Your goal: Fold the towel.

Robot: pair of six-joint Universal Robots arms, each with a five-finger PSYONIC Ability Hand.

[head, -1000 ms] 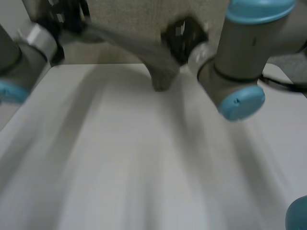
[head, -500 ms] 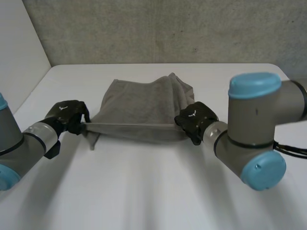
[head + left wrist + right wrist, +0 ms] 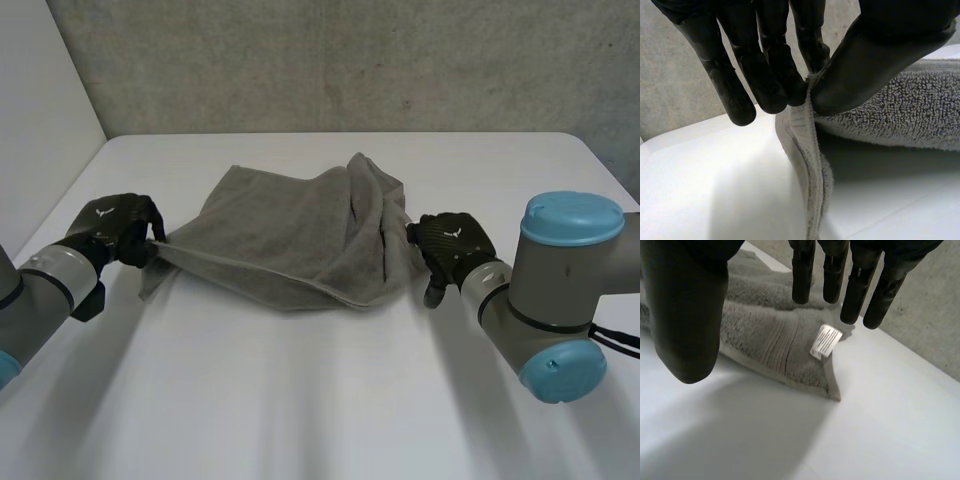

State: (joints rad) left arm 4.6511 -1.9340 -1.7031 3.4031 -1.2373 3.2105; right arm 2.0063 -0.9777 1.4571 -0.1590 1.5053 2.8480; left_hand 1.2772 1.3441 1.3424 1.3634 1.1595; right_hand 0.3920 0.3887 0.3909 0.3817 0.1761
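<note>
A grey towel [image 3: 290, 240] lies rumpled on the white table [image 3: 320, 400], doubled over on itself. My left hand [image 3: 118, 235] pinches the towel's left corner [image 3: 807, 125] between thumb and fingers, holding that edge just above the table. My right hand [image 3: 447, 243] hovers beside the towel's right corner [image 3: 790, 352] with straight, spread fingers [image 3: 858, 290] and nothing between them. That corner lies flat on the table and carries a small white label [image 3: 825, 341].
A grey wall [image 3: 340, 60] rises behind the table's far edge. A pale side wall [image 3: 40, 110] stands at the left. Bare tabletop stretches in front of the towel, between my two arms.
Both hands have come down toward the table with the towel. My right hand has let go of its corner and opened, drawing off to the right. The left hand keeps its pinch.
</note>
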